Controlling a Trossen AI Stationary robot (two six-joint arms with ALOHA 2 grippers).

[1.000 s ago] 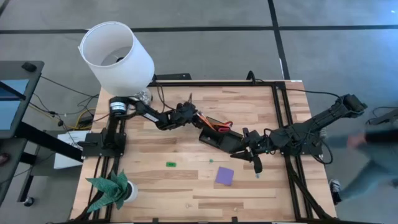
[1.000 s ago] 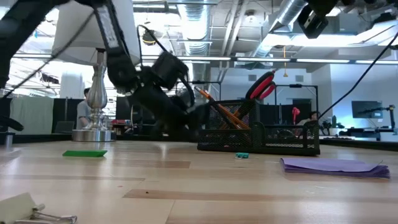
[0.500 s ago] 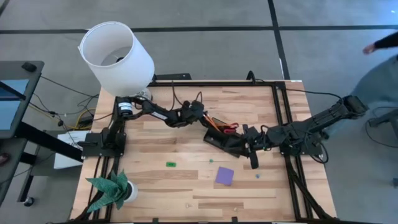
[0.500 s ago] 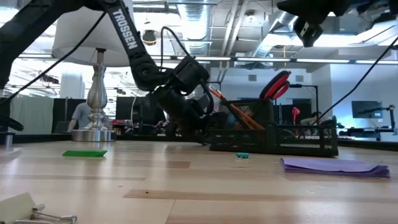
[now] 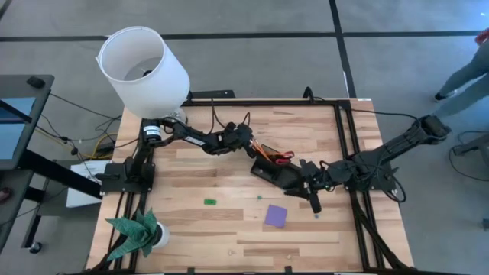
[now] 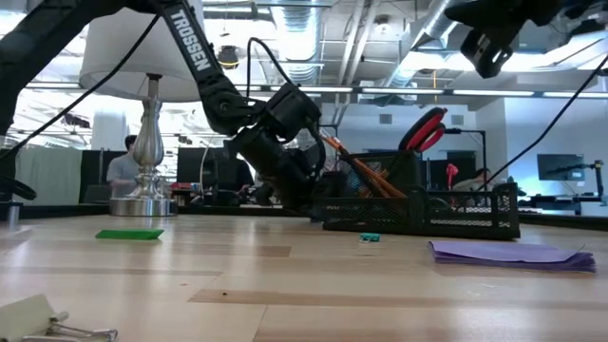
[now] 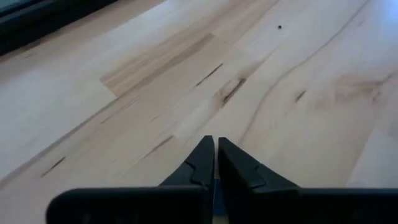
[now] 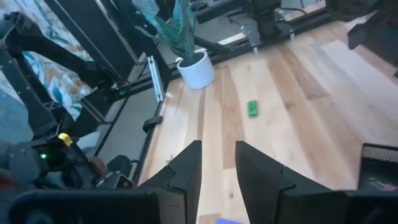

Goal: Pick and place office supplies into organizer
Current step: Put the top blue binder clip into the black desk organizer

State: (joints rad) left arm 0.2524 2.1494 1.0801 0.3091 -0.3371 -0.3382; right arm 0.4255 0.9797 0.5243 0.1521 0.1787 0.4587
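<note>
In the lower middle of the high view lie the purple note pad [image 5: 276, 215] and green piece [image 5: 209, 202], loose on the desk [image 5: 221, 237]; above them the organizer [image 5: 276, 173] holds scissors [image 5: 275, 156]; right gripper [image 5: 313, 200] beside it, jaws part open, empty; left gripper [image 5: 250, 145] shut, empty, behind; the pad looks next; "TROSSEN" [image 6: 188, 40] marks an arm.
</note>
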